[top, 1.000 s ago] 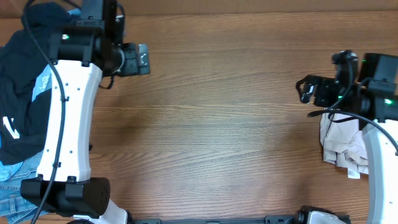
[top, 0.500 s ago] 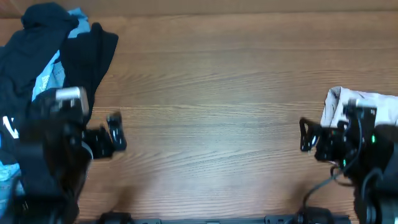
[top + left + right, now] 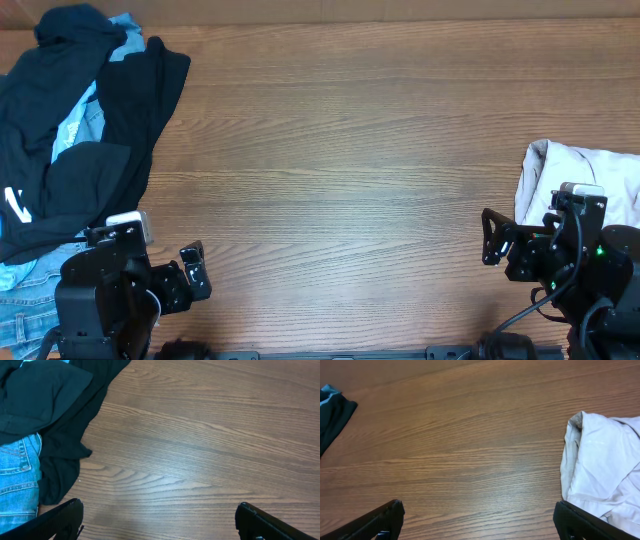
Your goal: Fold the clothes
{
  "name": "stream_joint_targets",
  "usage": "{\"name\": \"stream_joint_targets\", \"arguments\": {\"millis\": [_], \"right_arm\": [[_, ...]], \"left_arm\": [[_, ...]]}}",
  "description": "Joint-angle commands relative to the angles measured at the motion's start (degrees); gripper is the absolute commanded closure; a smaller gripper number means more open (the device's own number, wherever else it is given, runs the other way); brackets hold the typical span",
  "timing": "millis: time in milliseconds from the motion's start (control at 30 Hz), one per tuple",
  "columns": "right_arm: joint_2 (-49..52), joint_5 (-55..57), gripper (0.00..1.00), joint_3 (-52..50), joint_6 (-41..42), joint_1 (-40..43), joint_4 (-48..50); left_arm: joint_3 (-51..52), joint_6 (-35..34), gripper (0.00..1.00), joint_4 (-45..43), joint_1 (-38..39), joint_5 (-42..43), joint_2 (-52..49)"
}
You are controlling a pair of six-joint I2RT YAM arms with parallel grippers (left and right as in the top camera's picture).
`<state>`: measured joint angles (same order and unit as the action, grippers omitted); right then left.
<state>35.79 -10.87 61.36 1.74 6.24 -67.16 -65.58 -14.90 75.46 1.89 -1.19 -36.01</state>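
Clearly shorts (image 3: 590, 175) lie beside right hand (image 3: 490, 238), w/o contact.

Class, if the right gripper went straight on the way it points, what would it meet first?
Probably only bare table; the right gripper looks unobstructed, with the beige shorts off to one side.

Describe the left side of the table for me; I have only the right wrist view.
Observer: A black garment lies heaped at the far left of the table, light-blue cloth showing within it.
Operator: List anything else in that heap.
Observer: Denim jeans lie at its near end, black cloth overlapping them.
Operator: Report that side's arm.
Observer: The left tool is open and empty over bare wood, right of the heap.
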Motion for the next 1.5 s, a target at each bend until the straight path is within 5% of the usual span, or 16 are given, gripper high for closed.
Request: {"name": "stream_joint_targets", "arguments": {"millis": [0, 167, 433, 667, 1467], "right_arm": [[-0.07, 0.72, 0.00, -0.35, 0.44, -0.13, 0.83], [-7.56, 0.39, 0.00, -5.49, -0.04, -0.31, 8.22], [-34.47, -4.15, 0.00, -36.24, -0.20, -4.74, 35.47], [-35.58, -6.34, 0.00, -53.99, -0.26, -4.74, 58.10], [-35.63, -8.72, 0.00, -59.17, -0.20, -4.74, 59.89]], "left_arm": [[0.28, -0.76, 0.00, -0.02, 0.37, -0.72, 0.13], [0.28, -0.76, 0.00, -0.02, 0.37, -0.72, 0.13], [0.28, -0.76, 0.00, -0.02, 0.37, -0.72, 0.13], [0.28, -0.76, 0.00, -0.02, 0.37, -0.72, 0.13], [1.01, -0.76, 0.00, 0.20, 0.37, -0.72, 1.01]]}}
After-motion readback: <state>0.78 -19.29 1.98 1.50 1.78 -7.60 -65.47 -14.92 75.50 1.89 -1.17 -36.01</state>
